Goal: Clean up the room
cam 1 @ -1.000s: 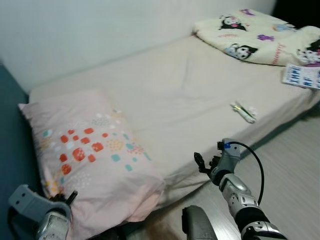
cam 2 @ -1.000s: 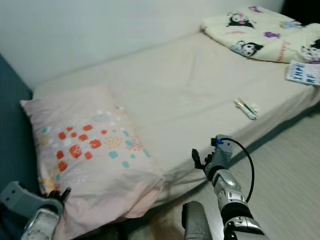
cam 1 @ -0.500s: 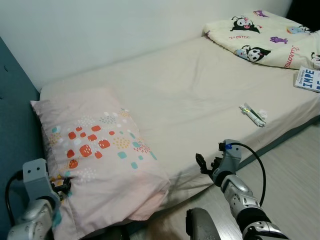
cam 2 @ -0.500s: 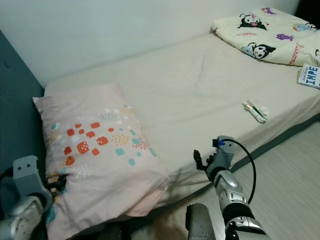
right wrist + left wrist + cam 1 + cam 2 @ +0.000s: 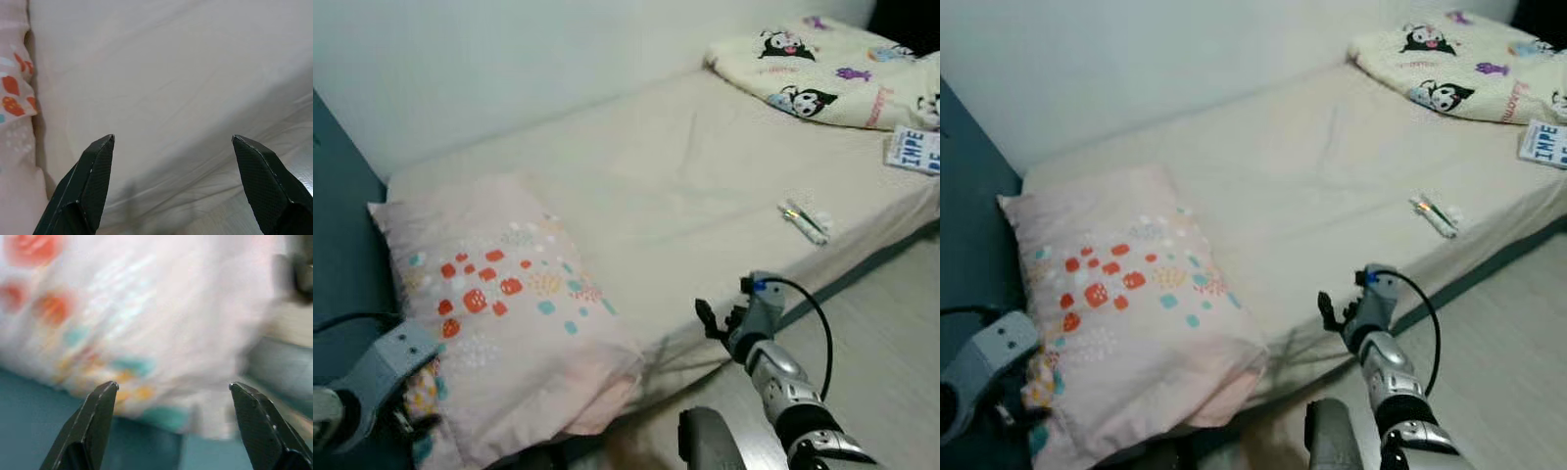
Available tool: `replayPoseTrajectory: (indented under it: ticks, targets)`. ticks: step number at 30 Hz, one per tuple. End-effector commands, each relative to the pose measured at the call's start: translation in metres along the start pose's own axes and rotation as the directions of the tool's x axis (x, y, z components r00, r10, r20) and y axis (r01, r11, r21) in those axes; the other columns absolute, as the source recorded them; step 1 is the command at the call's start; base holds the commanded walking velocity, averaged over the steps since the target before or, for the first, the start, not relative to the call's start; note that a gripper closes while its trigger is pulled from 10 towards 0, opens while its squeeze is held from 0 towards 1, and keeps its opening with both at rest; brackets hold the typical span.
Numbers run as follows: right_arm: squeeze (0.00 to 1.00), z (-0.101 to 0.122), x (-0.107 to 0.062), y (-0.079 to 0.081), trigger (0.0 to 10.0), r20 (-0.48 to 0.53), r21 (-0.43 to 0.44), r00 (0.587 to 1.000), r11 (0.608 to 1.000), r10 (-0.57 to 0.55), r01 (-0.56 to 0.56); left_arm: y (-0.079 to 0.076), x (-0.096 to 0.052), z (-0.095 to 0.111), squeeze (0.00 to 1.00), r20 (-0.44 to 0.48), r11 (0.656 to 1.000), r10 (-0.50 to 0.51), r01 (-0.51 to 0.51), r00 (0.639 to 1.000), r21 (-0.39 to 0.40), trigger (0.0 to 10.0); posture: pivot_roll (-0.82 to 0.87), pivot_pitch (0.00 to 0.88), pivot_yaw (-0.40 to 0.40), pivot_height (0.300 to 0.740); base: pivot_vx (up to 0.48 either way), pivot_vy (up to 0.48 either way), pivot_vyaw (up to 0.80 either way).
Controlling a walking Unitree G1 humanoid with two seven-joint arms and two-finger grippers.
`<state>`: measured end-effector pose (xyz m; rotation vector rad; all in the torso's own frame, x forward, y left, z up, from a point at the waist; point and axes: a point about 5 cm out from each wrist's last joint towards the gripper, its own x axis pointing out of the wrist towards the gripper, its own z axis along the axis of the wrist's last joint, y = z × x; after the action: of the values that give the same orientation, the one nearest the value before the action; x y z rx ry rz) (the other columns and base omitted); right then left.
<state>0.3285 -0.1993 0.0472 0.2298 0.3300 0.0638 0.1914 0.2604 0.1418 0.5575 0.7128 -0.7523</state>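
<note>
Pink pillow point(image 5: 499, 313) with coloured spots lies near left on the bed point(image 5: 705, 176), left gripper point(image 5: 173, 387) with jaws apart beside its near corner, right gripper point(image 5: 173, 142) also apart, idle; to straighten it, pinch the corner fabric firmly.

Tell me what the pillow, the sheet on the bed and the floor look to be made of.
Pillow: soft woven fabric, likely cotton, matte pink with printed red and teal spots; it sags and creases at the edge.
Bed sheet: plain cream cloth, matte, with fine wrinkles and folds.
Floor: pale planks with faint grain lines, probably laminate or vinyl; real wood cannot be ruled out.
</note>
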Motion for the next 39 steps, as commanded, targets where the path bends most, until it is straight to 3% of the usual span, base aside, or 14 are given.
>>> replayPoseTrajectory:
  ticks: [1, 3, 6, 7, 8, 10, 13, 15, 19, 21, 23, 26, 34, 39]
  targets:
    - [0.0, -0.006, 0.0, 0.002, 10.0, -0.016, 0.006, 1.0, 1.0, 0.002, -0.002, -0.017, -0.002, 0.009, 0.0, 0.027, 0.983, -0.178, 0.177, 0.984, 0.042, 10.0, -0.12, 0.091, 0.07, 0.621, 0.0, 0.0, 0.0]
    - [0.0, -0.006, 0.0, 0.003, 10.0, -0.016, 0.006, 1.0, 1.0, 0.003, -0.003, -0.044, 0.009, 0.023, 0.0, 0.114, 0.921, -0.385, 0.374, 0.916, 0.107, 10.0, -0.13, 0.09, 0.074, 0.621, 0.0, 0.0, 0.0]
    - [0.0, -0.006, 0.0, 0.002, 10.0, -0.014, 0.006, 1.0, 1.0, 0.001, -0.001, -0.059, 0.023, 0.027, 0.0, 0.14, 0.884, -0.465, 0.451, 0.874, 0.122, 10.0, -0.13, 0.09, 0.074, 0.621, 0.0, 0.0, 0.0]
    - [0.0, -0.005, 0.0, 0.002, 10.0, -0.013, 0.005, 1.0, 1.0, 0.0, 0.0, -0.069, 0.044, 0.025, 0.0, 0.162, 0.87, -0.494, 0.484, 0.854, 0.096, 10.0, -0.14, 0.088, 0.073, 0.621, 0.0, 0.0, 0.0]
    - [0.0, -0.005, 0.0, 0.002, 10.0, -0.013, 0.005, 1.0, 1.0, 0.0, 0.0, -0.069, 0.044, 0.025, 0.0, 0.162, 0.87, -0.494, 0.484, 0.854, 0.096, 10.0, -0.14, 0.088, 0.073, 0.621, 0.0, 0.0, 0.0]
    - [0.0, -0.006, -0.001, 0.001, 10.0, -0.014, 0.001, 1.0, 1.0, -0.005, 0.005, -0.082, 0.069, 0.019, 0.0, 0.161, 0.861, -0.507, 0.508, 0.847, 0.036, 10.0, -0.15, 0.088, 0.079, 0.621, 0.0, 0.0, 0.0]
    - [0.0, -0.005, -0.001, 0.0, 10.0, -0.014, -0.001, 1.0, 1.0, -0.008, 0.007, -0.088, 0.078, 0.017, 0.0, 0.158, 0.856, -0.511, 0.516, 0.845, 0.011, 10.0, -0.15, 0.087, 0.078, 0.621, 0.0, 0.0, 0.0]
    - [0.0, -0.004, -0.001, -0.002, 10.0, -0.009, 0.001, 1.0, 1.0, -0.013, 0.013, -0.091, 0.104, 0.013, 0.0, 0.134, 0.892, -0.447, 0.451, 0.885, -0.005, 10.0, -0.16, 0.083, 0.067, 0.621, 0.0, 0.0, 0.0]
    - [0.0, -0.002, 0.0, -0.002, 10.0, -0.009, -0.006, 1.0, 1.0, -0.009, 0.009, -0.084, 0.127, 0.011, 0.0, 0.083, 0.944, -0.329, 0.327, 0.941, 0.039, 10.0, -0.16, 0.079, 0.065, 0.621, 0.0, 0.0, 0.0]
    - [0.0, -0.002, 0.0, -0.002, 10.0, -0.009, -0.006, 1.0, 1.0, -0.009, 0.009, -0.084, 0.127, 0.011, 0.0, 0.083, 0.944, -0.329, 0.327, 0.941, 0.039, 10.0, -0.16, 0.079, 0.065, 0.621, 0.0, 0.0, 0.0]
    - [0.0, 0.001, 0.001, -0.001, 10.0, -0.002, -0.007, 1.0, 1.0, -0.008, 0.008, -0.07, 0.141, 0.012, 0.0, 0.026, 0.973, -0.196, 0.191, 0.98, 0.133, 10.0, -0.16, 0.073, 0.07, 0.621, 0.0, 0.0, 0.0]
    - [0.0, 0.003, 0.002, -0.001, 10.0, 0.005, -0.007, 1.0, 1.0, -0.009, 0.009, -0.062, 0.154, 0.02, 0.0, 0.004, 0.959, -0.098, 0.093, 0.995, 0.266, 10.0, -0.16, 0.07, 0.073, 0.621, 0.0, 0.0, 0.0]
    - [0.0, 0.0, 0.0, -0.002, 10.0, 0.005, -0.003, 1.0, 1.0, -0.013, 0.013, -0.059, 0.17, 0.033, 0.0, 0.022, 0.931, -0.021, 0.012, 1.0, 0.365, 10.0, -0.17, 0.071, 0.076, 0.621, 0.0, 0.0, 0.0]
    - [0.0, 0.0, 0.0, -0.002, 10.0, 0.005, 0.0, 1.0, 1.0, -0.015, 0.016, -0.049, 0.177, 0.042, 0.0, 0.057, 0.924, 0.057, -0.074, 0.997, 0.375, 10.0, -0.17, 0.07, 0.076, 0.621, 0.0, 0.0, 0.0]
